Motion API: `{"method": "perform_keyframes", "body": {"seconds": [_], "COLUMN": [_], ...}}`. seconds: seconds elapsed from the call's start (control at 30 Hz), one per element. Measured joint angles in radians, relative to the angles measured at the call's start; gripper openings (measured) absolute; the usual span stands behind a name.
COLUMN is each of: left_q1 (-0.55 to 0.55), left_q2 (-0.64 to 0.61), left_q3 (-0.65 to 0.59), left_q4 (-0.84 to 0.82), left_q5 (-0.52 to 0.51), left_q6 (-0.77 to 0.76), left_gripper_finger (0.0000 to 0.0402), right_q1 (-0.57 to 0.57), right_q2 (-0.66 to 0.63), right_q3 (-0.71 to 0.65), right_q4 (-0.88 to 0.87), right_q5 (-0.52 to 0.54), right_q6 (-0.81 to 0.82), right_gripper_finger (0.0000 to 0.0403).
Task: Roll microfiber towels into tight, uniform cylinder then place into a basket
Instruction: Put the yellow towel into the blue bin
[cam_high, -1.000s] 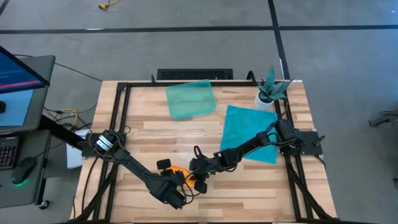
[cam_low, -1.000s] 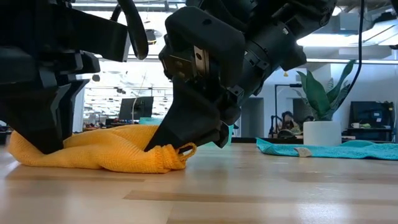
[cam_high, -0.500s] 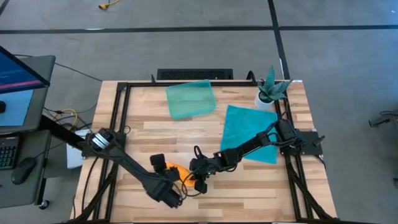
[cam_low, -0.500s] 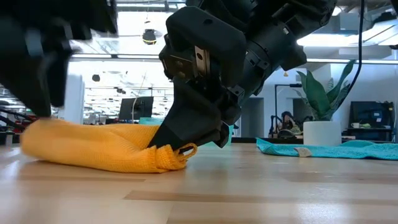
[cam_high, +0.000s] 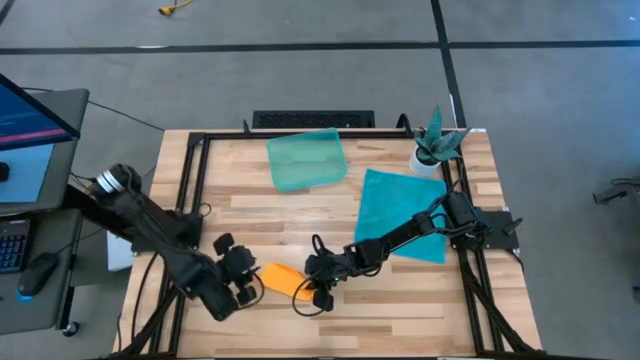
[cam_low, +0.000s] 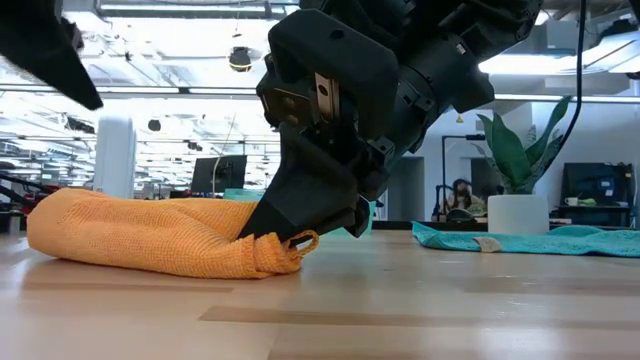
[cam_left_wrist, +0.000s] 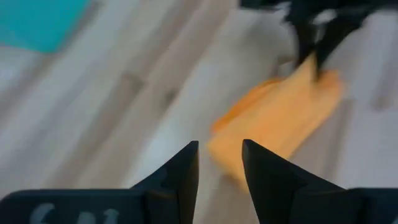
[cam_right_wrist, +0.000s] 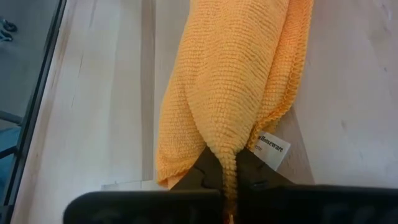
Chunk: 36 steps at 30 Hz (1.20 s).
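Observation:
The orange towel (cam_high: 282, 278) lies as a loose, thick roll on the table near its front edge, also in the low view (cam_low: 150, 235). My right gripper (cam_right_wrist: 227, 171) is shut on the roll's right end. My left gripper (cam_high: 246, 282) hovers just left of the roll's free end, raised off the table; its fingers (cam_left_wrist: 219, 163) are open with nothing between them. The teal towel (cam_high: 405, 212) lies spread flat at the right. The pale-green basket (cam_high: 306, 160) sits at the far middle with nothing in it. My right gripper pinches the bunched right end of the orange roll (cam_right_wrist: 226, 155) between its two fingers. The fingers slant down from the table's right side and lie along the roll. The roll rests on the table (cam_low: 130, 262), and its end is gathered to a narrow point at the fingers.
A small white pot with a green plant (cam_high: 437, 145) stands at the far right corner, next to the teal towel. Black frame rails (cam_high: 190, 190) run along the table's edges. Bare wood lies between the roll and the basket.
My left gripper has come off the orange roll's left end, risen, and drawn back toward the table's left edge while turning. The roll's left end now lies free and rounded on the table. The right end has stayed in place.

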Motion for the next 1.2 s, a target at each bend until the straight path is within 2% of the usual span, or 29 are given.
{"method": "perform_keyframes", "body": {"seconds": [0.13,0.23,0.37,0.53,0.7,0.93,1.2], "left_q1": [-0.010,-0.008,0.010,0.036,0.062,0.086,0.103], "left_q2": [-0.102,-0.129,-0.129,-0.129,-0.123,-0.100,0.025], "left_q3": [-0.221,-0.345,-0.421,-0.427,-0.427,-0.428,-0.428], "left_q4": [0.425,0.671,0.827,0.838,0.827,0.718,0.790], "left_q5": [-0.017,0.005,0.035,0.043,0.065,0.104,0.207], "left_q6": [0.097,0.185,0.190,0.180,0.123,0.001,-0.020], "left_gripper_finger": [0.0107,0.0103,0.0103,0.0119,0.0164,0.0224,0.0236], "right_q1": [-0.001,-0.002,-0.002,-0.002,-0.002,-0.002,-0.002], "right_q2": [0.000,0.000,0.000,0.000,0.000,0.000,0.000], "right_q3": [0.000,-0.001,-0.002,-0.002,-0.002,-0.001,-0.001], "right_q4": [0.001,0.001,0.004,0.005,0.004,0.005,0.005], "right_q5": [-0.002,-0.002,-0.004,-0.004,-0.010,-0.015,-0.017], "right_q6": [0.000,0.000,0.000,0.000,0.000,0.000,0.000], "right_gripper_finger": [0.0024,0.0019,0.0018,0.0023,0.0017,0.0022,0.0026]}}
